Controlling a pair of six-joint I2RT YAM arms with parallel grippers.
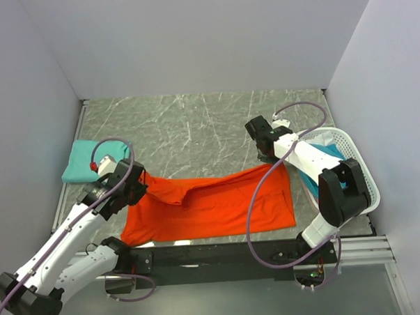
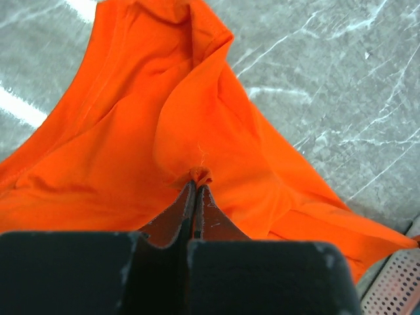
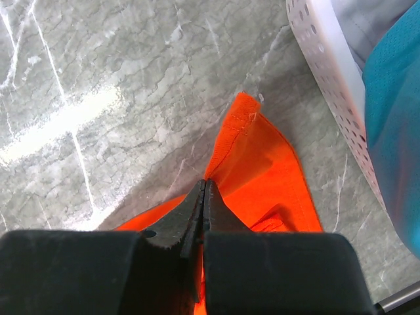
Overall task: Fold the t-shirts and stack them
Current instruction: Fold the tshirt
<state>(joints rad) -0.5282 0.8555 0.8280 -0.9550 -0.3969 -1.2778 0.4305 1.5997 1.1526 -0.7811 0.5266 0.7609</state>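
Overhead, shows the orange t-shirt (image 1: 212, 203) spread on the grey table (image 1: 195, 127) just beside the white basket (image 1: 360, 172), with both far corners drawn up to the grippers. Has the left gripper (image 1: 143, 180) clamped on the corner farthest from the basket, forearm stretched low and diagonal from its base. Has the right gripper (image 1: 266, 155) pinching the corner nearest the basket, elbow folded high over the basket's near rim, forearm reaching along its side. Places a folded teal t-shirt (image 1: 85, 161) well apart from the basket, beyond the left gripper, and more teal cloth (image 1: 329, 151) inside the basket.

From the left wrist, shows the left gripper (image 2: 197, 187) pressed fully together on a small tuck of the orange t-shirt (image 2: 131, 131), wrist angled down, cloth rising in a ridge to the tips.

From the right wrist, shows the right gripper (image 3: 203, 190) closed tight on the hem of the orange t-shirt (image 3: 262, 164), the free corner poking past the tips toward the white basket (image 3: 328, 72), with teal cloth (image 3: 394, 131) behind that wall.
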